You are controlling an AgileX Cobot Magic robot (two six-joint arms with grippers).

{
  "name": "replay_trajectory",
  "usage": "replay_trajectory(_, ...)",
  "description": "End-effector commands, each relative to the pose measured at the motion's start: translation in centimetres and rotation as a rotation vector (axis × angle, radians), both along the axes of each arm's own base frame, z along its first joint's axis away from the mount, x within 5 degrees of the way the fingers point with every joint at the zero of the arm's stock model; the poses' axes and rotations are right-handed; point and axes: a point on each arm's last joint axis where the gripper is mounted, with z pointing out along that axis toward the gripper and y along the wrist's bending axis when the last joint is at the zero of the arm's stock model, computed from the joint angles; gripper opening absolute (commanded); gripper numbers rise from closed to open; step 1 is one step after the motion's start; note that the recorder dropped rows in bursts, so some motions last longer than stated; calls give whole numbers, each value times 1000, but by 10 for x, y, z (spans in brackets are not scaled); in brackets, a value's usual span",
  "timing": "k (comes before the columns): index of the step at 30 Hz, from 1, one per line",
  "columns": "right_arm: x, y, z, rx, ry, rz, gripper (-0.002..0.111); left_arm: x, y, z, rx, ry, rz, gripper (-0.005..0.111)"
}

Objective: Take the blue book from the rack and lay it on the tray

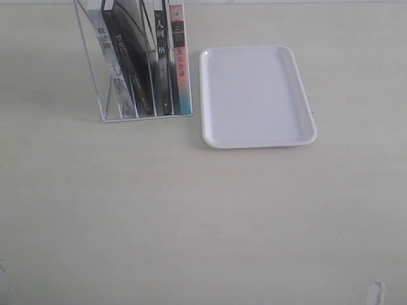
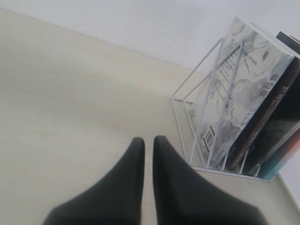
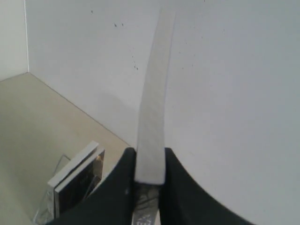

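1. Blue book point(image 3: 151, 117): probably the thin pale-edged slab seen edge-on, clamped between the right fingers point(image 3: 125, 168); its cover is hidden.
2. No blue spine shows in the rack point(image 1: 145, 118). The tray point(image 1: 254, 145) just beside it on the tabletop point(image 1: 191, 222) is bare.
3. Left fingers point(image 2: 136, 159) are nearly together, holding nothing, well back from the rack.
4. The edge grip likely suits laying it flat.

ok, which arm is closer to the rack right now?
Left. The left gripper hangs well short of the rack, facing its end divider. The right gripper, jaws shut on a pale strip, sees the rack small and far off.
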Motion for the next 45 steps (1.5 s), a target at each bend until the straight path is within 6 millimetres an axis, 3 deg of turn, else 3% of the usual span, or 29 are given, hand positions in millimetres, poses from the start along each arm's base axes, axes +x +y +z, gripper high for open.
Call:
replay_trajectory(1, -7, -23, -8, -62, -49, -51, 0, 0, 0, 0, -5, -13, -2, 6)
replay_trajectory(13, -18, -65, -77, -184, 27, -238, 0, 0, 0, 0, -5, -13, -2, 6)
replay_trajectory(20, -10, -58, -116, -219, -43, -251, 0, 0, 0, 0, -5, -13, -2, 6)
replay_trajectory(26, 17, -68, -136, -176, -69, -360, 0, 0, 0, 0, -5, -13, -2, 6)
replay_trajectory(34, 68, -87, -164, -167, -5, -313, 0, 0, 0, 0, -5, -13, -2, 6)
replay_trajectory(39, 115, -86, -200, -277, 81, -184, 0, 0, 0, 0, -5, -13, -2, 6)
replay_trajectory(41, 124, -78, -213, -304, 110, -90, 0, 0, 0, 0, -5, -13, -2, 6)
replay_trajectory(45, 129, -62, -234, -534, 70, 206, 0, 0, 0, 0, -5, -13, -2, 6)
